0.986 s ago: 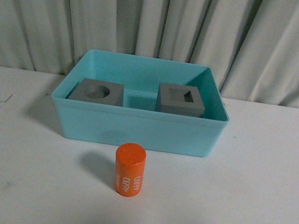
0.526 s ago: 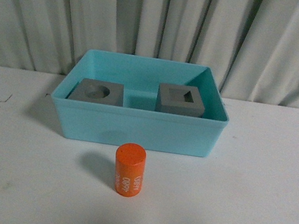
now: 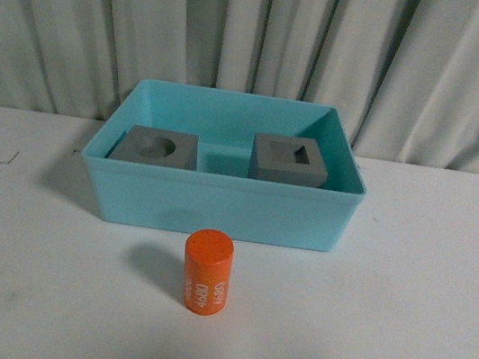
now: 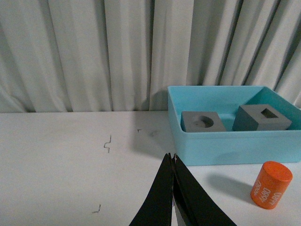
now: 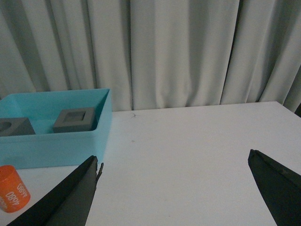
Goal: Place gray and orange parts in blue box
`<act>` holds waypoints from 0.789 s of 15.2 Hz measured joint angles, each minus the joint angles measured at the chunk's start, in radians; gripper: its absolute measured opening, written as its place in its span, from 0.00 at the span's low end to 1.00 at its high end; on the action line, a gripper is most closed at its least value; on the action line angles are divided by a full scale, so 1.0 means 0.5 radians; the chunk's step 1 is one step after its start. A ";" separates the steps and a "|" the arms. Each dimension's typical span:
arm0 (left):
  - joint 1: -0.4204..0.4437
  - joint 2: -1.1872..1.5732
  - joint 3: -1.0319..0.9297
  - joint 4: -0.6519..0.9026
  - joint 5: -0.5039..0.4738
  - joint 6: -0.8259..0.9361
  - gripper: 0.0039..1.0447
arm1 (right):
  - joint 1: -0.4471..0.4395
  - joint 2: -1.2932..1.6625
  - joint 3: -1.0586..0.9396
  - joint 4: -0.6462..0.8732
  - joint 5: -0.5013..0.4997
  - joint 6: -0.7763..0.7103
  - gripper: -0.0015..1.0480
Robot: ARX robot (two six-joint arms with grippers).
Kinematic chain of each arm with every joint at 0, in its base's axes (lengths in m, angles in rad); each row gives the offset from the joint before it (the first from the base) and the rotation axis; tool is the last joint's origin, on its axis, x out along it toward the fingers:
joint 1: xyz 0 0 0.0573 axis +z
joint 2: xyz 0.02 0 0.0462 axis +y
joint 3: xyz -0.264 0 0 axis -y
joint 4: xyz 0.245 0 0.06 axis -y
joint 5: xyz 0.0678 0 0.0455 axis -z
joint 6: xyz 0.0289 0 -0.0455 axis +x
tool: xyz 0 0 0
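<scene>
The blue box (image 3: 221,179) stands at the back middle of the white table. Inside it lie two gray cubes: one with a round recess (image 3: 155,147) on the left and one with a square recess (image 3: 289,161) on the right. The orange cylinder (image 3: 206,274) with white digits stands upright on the table just in front of the box. Neither arm shows in the front view. My left gripper (image 4: 172,157) is shut on nothing, with the orange cylinder (image 4: 271,185) well off to its side. My right gripper (image 5: 174,157) is open over bare table, and the orange cylinder (image 5: 11,189) sits beyond one finger.
A pleated grey curtain (image 3: 262,37) hangs right behind the table. Small dark scratch marks (image 3: 3,164) show on the table left of the box. White tabletop (image 3: 422,290) stretches to both sides of the box.
</scene>
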 joint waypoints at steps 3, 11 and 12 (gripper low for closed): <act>0.000 0.000 0.000 0.013 0.003 0.001 0.01 | 0.000 0.000 0.000 -0.002 0.001 0.000 0.94; 0.000 0.000 0.000 0.013 0.002 0.000 0.92 | 0.000 0.001 0.000 -0.002 0.001 0.000 0.94; 0.000 0.000 0.000 0.014 0.002 0.002 0.94 | 0.000 0.001 0.000 -0.002 0.001 0.000 0.94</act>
